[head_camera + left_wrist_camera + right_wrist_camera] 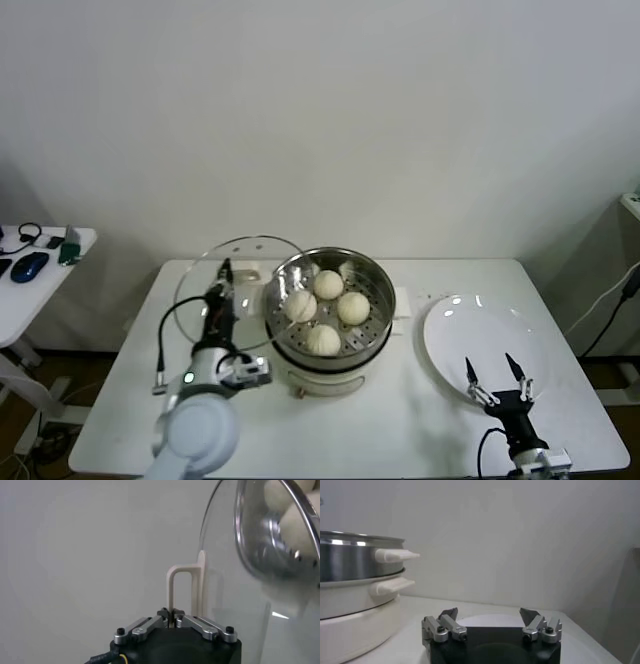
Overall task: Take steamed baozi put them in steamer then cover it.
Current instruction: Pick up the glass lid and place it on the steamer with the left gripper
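Note:
Several cream-white baozi (329,284) lie in the shiny steamer (385,290) at the table's middle. The clear glass cover (195,285) hangs tilted on edge just left of the steamer, overlapping its left rim. My left gripper (222,283) is shut on the cover's cream-white handle (171,587). In the left wrist view the left gripper (171,614) pinches that handle, and baozi (300,527) show through the glass (250,555). My right gripper (490,365) stands open and empty over the near edge of the white plate (450,330). The right wrist view shows it (489,612) beside the steamer (355,565).
The white plate (490,621) lies bare to the right of the steamer. A side table (60,290) at far left carries a mouse and headphones. A dark cable (610,310) hangs past the table's right edge. The table front (380,430) lies between my arms.

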Available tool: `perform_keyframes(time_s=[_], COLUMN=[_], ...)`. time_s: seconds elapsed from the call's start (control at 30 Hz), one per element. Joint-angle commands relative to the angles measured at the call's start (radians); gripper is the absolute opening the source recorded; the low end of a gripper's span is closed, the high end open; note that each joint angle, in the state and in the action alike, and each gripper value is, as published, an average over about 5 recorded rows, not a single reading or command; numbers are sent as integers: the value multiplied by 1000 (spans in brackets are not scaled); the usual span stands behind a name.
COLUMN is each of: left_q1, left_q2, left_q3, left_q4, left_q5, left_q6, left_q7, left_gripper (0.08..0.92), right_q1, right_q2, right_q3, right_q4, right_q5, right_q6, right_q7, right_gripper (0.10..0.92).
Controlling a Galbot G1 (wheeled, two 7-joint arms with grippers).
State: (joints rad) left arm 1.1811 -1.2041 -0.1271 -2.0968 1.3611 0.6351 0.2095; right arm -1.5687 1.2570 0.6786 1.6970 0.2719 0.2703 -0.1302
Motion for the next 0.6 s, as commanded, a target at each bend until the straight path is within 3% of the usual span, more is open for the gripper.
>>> perform_keyframes(time_s=[0.03,0.37,0.6], left_q1=[-117,-161,-131], left_q2=[-222,-381,-412], left_q3=[224,261,258], left_q4=[92,213,294], left_q5=[237,310,337], left_q6=[72,57,40], left_q7=[113,99,52], left_gripper=[137,137,137], right_q1=[22,21,11], right_q2=[-9,-13,-11], right_q3=[-5,-1,15], right_q4=[-26,-46,-41], right_q5=[5,20,34], right_q6=[-3,3,16], right_q7=[3,3,3], right_gripper=[823,823,823])
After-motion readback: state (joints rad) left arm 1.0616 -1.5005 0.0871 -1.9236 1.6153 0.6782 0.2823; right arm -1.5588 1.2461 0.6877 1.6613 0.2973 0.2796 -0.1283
